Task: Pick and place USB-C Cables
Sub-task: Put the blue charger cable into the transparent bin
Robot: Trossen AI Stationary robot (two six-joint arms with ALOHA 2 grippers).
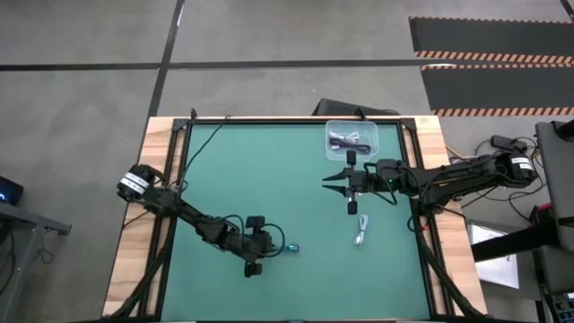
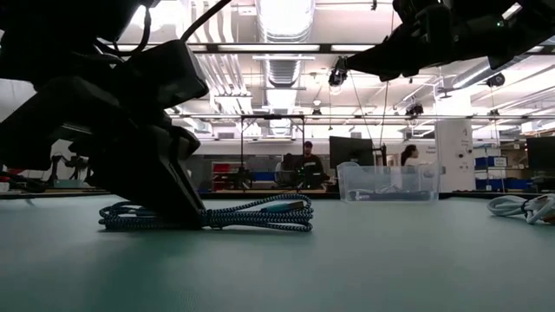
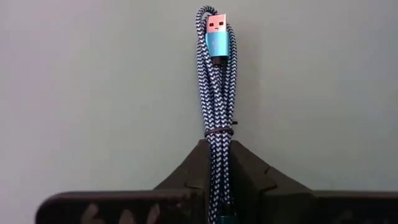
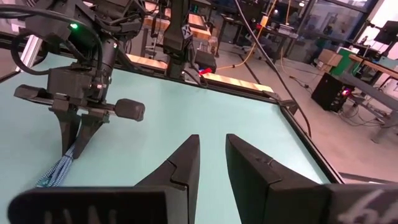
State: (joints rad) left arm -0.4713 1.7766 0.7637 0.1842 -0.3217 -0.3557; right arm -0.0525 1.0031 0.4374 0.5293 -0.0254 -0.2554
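Left gripper clamped on the teal-blue braided cable, right gripper raised with nothing in it.

From above, we see the left gripper (image 1: 269, 248) low on the green table mat (image 1: 269, 170), the teal-blue braided USB cable bundle (image 1: 289, 248) at its tip; the right gripper (image 1: 334, 183) is below the clear plastic bin (image 1: 352, 141) holding a dark navy cable (image 1: 348, 141), with the white-grey cable (image 1: 360, 229) lying on the mat nearby. At table height, we see the braided bundle (image 2: 251, 214) lying flat. In the left wrist view, both fingers (image 3: 193, 171) pinch the bundle (image 3: 216, 81). In the right wrist view, its fingers (image 4: 183, 163) stand slightly parted and bare.
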